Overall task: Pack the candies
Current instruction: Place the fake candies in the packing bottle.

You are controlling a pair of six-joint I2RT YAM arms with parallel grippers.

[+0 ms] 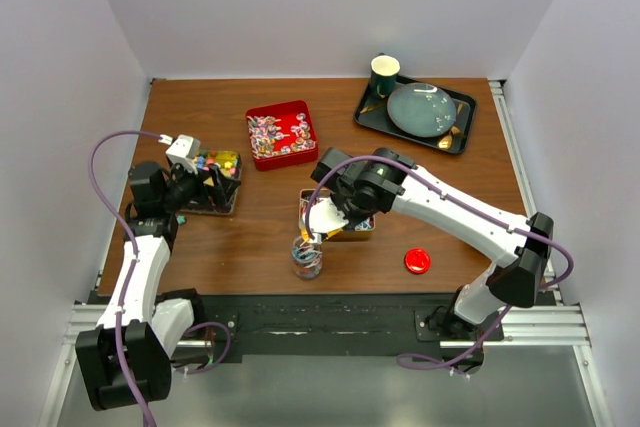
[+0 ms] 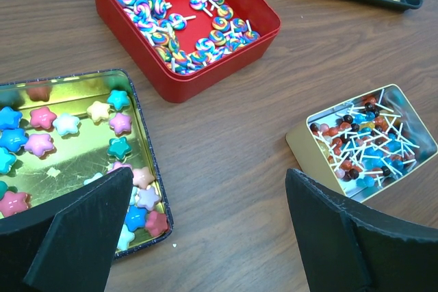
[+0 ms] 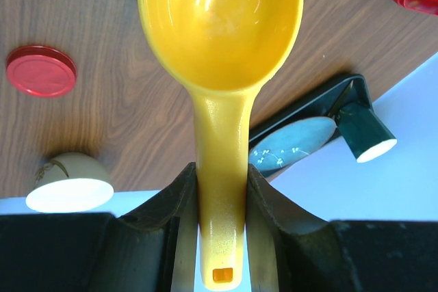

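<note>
My right gripper point(image 1: 330, 217) point(image 3: 220, 196) is shut on the handle of a yellow scoop point(image 3: 222, 25), whose bowl is almost empty and is held over a small glass jar point(image 1: 307, 260) holding candies. Beside it is a gold tin point(image 2: 366, 143) of red and blue stick candies point(image 2: 359, 148). A dark tin point(image 2: 72, 162) holds star candies point(image 2: 41, 143). A red tin point(image 2: 198, 66) holds swirl lollipops point(image 2: 198, 39). My left gripper point(image 2: 212, 237) point(image 1: 205, 185) is open and empty, over the edge of the dark tin.
A red round lid point(image 1: 417, 261) point(image 3: 41, 71) lies on the table to the right of the jar. A black tray point(image 1: 372, 115) with a blue-green plate point(image 1: 421, 109) and a dark green cup point(image 1: 385, 74) stands at the back right. White walls enclose the table.
</note>
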